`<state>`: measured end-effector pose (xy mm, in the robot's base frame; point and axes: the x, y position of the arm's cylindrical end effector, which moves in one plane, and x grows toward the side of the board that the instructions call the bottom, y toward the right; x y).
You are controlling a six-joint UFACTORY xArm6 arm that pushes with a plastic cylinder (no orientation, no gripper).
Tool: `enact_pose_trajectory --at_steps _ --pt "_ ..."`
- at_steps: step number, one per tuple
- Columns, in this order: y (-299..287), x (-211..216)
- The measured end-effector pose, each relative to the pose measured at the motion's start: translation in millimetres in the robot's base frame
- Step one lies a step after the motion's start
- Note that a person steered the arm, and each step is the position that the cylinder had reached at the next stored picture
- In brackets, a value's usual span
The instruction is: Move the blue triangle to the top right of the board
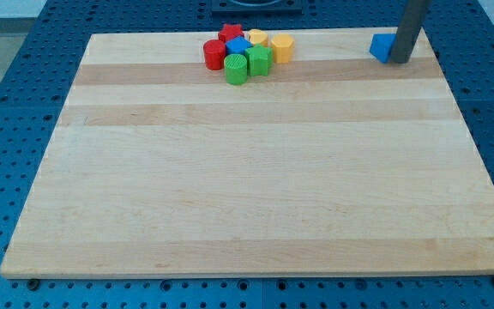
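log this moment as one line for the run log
my tip: touching right side of blue triangle | triangle: top right of board | other blocks: clustered top centre, apart

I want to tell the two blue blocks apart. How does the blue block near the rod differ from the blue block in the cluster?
The blue triangle stands alone near the board's top right, beside my tip; the blue block in the cluster sits at the top centre, far from my tip. The triangle is fully visible except where the rod covers it; the cluster one is hemmed in by red, green and yellow blocks, its shape unclear. Both are blue.
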<state>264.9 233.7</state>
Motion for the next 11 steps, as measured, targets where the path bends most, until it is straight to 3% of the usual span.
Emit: enact_pose_trajectory --at_steps 2,3,4,5,9,10,11 --pt "-16.6 -8.0" --pt "-30.4 19.9" --pt "-62.0 14.6" --pt "-68.7 -20.0" --pt "-28.4 -25.5" --pt "-32.3 -19.5" --pt "-36.4 33.6"
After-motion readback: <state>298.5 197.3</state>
